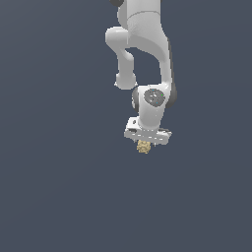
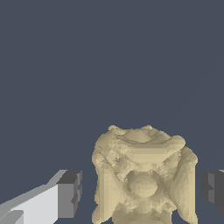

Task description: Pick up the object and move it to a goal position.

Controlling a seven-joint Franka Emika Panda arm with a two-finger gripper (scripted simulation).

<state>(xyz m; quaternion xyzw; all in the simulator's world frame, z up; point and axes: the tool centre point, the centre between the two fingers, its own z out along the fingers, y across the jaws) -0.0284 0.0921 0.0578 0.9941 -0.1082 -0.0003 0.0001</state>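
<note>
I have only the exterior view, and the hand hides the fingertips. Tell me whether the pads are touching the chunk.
Observer: No. In the wrist view the chunk sits between the fingers of the gripper, with a strip of dark background on each side.
Operator: Say which strip is wider.
Observer: The one beside the finger whose white body shows is slightly wider. The other pad is nearly against the chunk.
Operator: Describe the surface they will close on.
Observer: It is bumpy, with vertical ridges and hollows and no flat face.
</note>
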